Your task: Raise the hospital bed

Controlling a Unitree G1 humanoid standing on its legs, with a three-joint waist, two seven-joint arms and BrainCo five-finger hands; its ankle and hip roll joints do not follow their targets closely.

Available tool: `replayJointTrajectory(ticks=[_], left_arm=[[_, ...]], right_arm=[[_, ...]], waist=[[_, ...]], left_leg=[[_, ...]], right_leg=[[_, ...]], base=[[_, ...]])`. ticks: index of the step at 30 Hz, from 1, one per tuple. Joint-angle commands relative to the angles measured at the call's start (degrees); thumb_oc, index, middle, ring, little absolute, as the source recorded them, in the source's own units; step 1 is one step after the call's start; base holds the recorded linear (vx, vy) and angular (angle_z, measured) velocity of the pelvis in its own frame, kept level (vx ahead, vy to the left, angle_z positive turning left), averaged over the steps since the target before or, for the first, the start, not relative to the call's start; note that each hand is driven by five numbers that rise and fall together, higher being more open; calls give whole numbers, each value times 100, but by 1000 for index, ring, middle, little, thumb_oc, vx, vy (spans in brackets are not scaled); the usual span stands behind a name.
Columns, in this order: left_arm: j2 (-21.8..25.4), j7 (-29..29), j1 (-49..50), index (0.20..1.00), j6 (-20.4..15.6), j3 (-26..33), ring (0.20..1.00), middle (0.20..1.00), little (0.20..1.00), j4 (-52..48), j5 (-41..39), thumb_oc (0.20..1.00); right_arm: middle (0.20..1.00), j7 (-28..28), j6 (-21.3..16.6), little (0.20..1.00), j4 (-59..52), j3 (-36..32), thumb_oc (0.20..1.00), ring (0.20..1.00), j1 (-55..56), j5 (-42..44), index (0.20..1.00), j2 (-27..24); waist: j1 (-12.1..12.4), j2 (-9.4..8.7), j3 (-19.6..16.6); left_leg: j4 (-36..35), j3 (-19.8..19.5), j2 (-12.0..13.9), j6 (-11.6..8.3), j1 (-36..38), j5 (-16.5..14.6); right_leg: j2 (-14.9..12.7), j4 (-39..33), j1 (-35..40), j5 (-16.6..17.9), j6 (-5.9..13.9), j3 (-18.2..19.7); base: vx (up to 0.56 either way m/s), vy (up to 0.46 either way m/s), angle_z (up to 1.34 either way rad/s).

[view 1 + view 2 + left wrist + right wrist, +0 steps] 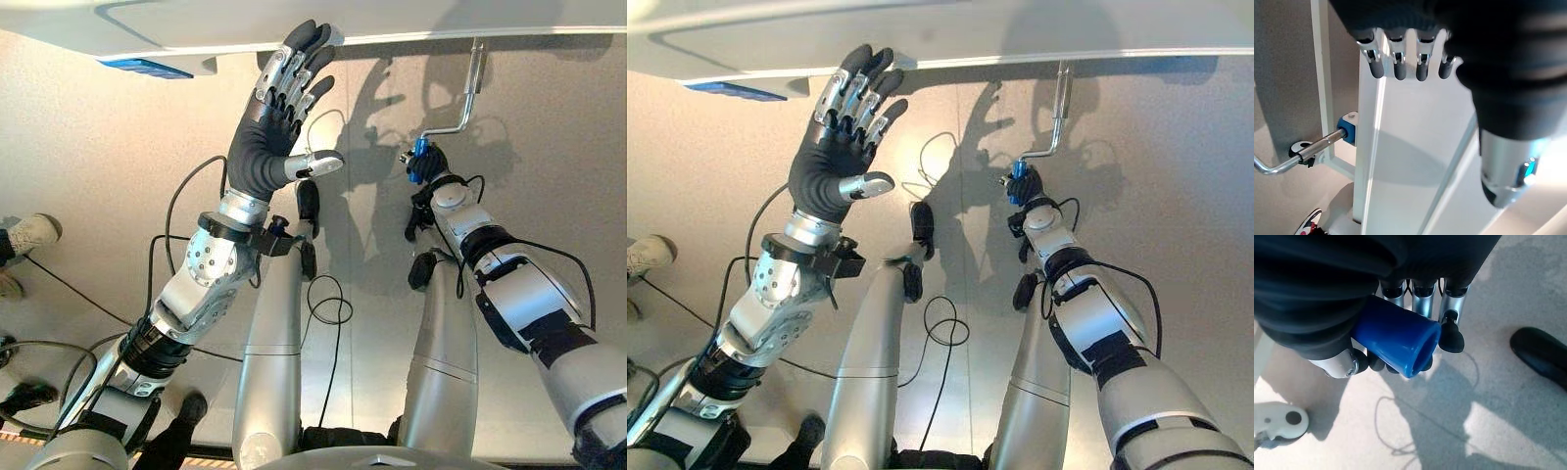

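The right hand [428, 164] is curled tight round the blue handle [1396, 340] of the metal crank [468, 98], which runs up to the bed's white frame [470, 20] at twelve o'clock. The left hand [284, 108] is spread wide at ten o'clock, its straight fingers [1398, 68] above the bed's edge.

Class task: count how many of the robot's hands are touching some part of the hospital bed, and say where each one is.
1. The left hand hovers open with fingertips above the bed's white panel edge. The right hand is curled round the blue handle of the metal crank below the bed.
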Motion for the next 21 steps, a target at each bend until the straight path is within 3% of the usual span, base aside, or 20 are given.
replayJointTrajectory(ticks=[1, 10, 16, 21], left_arm=[[-337, 44, 192, 1000, -167, 434, 1000, 1000, 1000, -506, -48, 1000], [-290, 142, 297, 1000, -194, 511, 1000, 1000, 1000, -511, -36, 1000], [-134, 205, 326, 1000, -229, 601, 1000, 1000, 1000, -537, 53, 1000], [2, 232, 374, 1000, -246, 648, 1000, 1000, 1000, -545, 127, 1000]], right_arm=[[200, 266, 138, 200, -151, 587, 200, 200, 576, -158, 200, 743], [200, 323, 45, 200, -1402, 952, 200, 200, 633, -88, 200, 890], [200, 467, -252, 200, -3694, 1182, 200, 200, 743, 418, 200, 445], [200, 636, -440, 200, -4843, 1221, 200, 200, 955, 932, 200, 135]], waist=[[-41, 510, -161], [-68, 470, -161], [-142, 351, -161], [-169, 308, -161]], left_leg=[[-514, -180, -356, -161, -361, 670], [-536, -147, -343, -174, -356, 696], [-563, -118, -314, -167, -323, 691], [-585, -114, -306, -155, -311, 703]], right_leg=[[79, 337, -90, 146, 87, -393], [63, 287, -86, 179, 83, -386], [69, 244, -59, 190, 74, -371], [77, 220, -52, 178, 73, -374]], base=[[0, 0, 0], [0, 0, 0], [-1, 3, -1], [-1, 3, -3]])
